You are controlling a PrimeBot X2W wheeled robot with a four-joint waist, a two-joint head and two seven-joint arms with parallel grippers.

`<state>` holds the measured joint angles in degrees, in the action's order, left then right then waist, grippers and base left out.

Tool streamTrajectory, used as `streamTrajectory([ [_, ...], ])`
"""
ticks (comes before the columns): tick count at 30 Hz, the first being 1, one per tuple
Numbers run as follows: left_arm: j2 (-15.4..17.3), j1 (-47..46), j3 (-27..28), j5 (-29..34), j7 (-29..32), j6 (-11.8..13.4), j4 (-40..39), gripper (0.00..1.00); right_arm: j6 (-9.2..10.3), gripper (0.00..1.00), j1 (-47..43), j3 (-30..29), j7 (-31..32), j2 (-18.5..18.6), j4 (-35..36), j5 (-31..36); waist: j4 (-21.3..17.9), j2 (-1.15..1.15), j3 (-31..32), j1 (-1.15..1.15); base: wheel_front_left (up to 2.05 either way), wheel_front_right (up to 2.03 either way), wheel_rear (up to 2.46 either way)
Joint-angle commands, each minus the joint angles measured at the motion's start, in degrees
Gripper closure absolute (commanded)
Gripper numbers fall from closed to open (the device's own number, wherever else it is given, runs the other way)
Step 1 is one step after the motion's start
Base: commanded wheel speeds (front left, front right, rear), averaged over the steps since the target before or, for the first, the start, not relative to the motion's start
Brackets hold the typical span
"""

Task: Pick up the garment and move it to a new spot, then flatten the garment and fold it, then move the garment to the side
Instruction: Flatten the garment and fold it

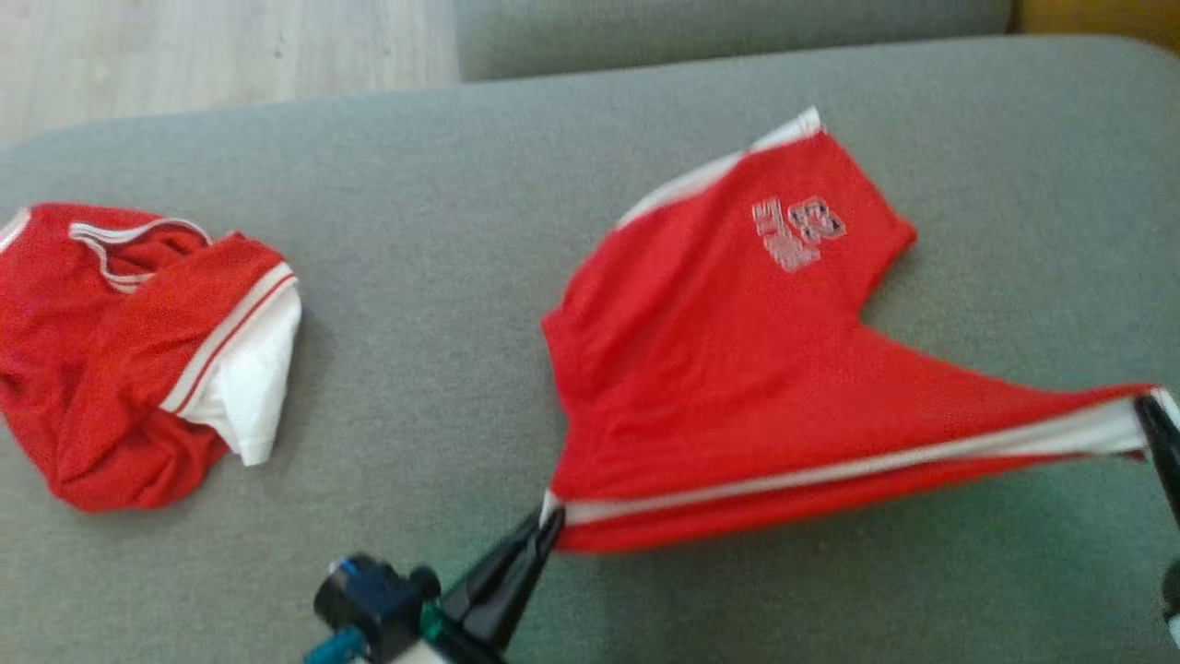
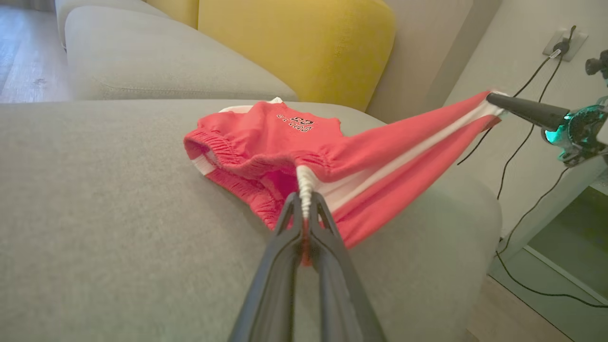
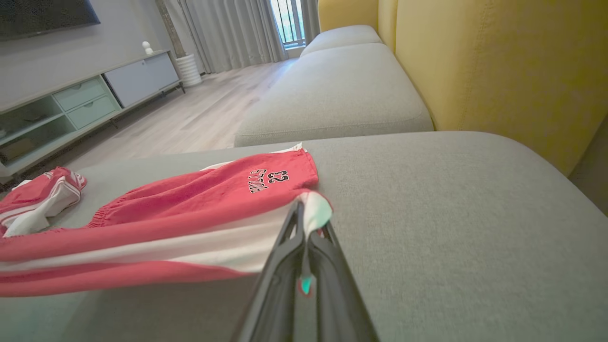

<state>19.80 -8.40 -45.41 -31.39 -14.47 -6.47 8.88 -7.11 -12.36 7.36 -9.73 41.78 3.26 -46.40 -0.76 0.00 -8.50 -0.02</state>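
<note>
A crumpled jersey [image 1: 138, 350] lies at the left edge of the seat [image 1: 442, 231], well apart from the shorts [image 1: 737, 369] (I judge it is not my job just now). My left gripper [image 1: 550, 526] is clamped on a corner of the waistband [image 2: 228, 154], near the seat's front edge. My right gripper [image 1: 1148, 406] is pinched shut on the other end of the same white stripe [image 1: 830, 475], out by the right edge. The stripe hangs taut between the two, lifted off the seat. The far leg with the print [image 1: 797, 231] rests on the seat toward its back edge.

The step in hand looks like spreading the shorts flat. To do it well I should hold both grippers level with even tension. Then I should lower the stretched side toward the front edge, so the cloth lays down from back to front without rolling under. Pulling harder could slip the thin cloth out of my right fingertips. I should let go only once that side lies on the seat.

From left to right, the jersey is red mesh with a white sleeve and striped trim, heaped in soft folds. The seat is matte grey woven fabric with rounded corners, and probably grippy enough to drag at cloth. The shorts are light, limp and red. The waistband is puckered by elastic, the stripe is smooth, and the print is small lettering with a number.
</note>
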Motion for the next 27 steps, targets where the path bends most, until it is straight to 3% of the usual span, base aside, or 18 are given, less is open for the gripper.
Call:
streamTrajectory([
  [1,2.27,0.06,1.8,-0.65,0.41,0.84,-2.43,1.0,-0.37,1.0,-1.72,-3.05,0.92,1.85,2.88,0.86,1.05,0.0,1.8,0.02,0.0,0.0,0.0],
  [5,2.94,2.5,2.09,-2.79,1.95,1.7,-6.58,1.0,-0.37,1.0,-6.32,-8.76,5.62,-1.0,9.05,3.4,2.1,0.0,2.1,0.02,0.0,0.0,0.0],
  [11,-1.41,-1.06,3.69,-8.83,4.87,1.45,-8.66,1.0,-0.37,1.0,-1.2,-10.48,12.29,-3.84,11.58,5.64,4.37,0.0,-1.73,0.02,0.0,0.0,0.0],
  [18,-8.41,-11.68,6.05,-18.18,10.44,0.16,-4.79,1.0,-0.37,1.0,14.74,-7.12,14.58,-3.39,3.96,5.73,6.96,0.0,-8.84,0.02,0.0,0.0,0.0],
  [27,-10.85,-25.18,9.06,-21.9,13.53,-0.49,4.04,1.0,-0.37,1.0,36.32,3.92,17.5,-0.5,-7.95,2.48,7.99,0.0,-15.4,0.02,0.0,0.0,0.0],
])
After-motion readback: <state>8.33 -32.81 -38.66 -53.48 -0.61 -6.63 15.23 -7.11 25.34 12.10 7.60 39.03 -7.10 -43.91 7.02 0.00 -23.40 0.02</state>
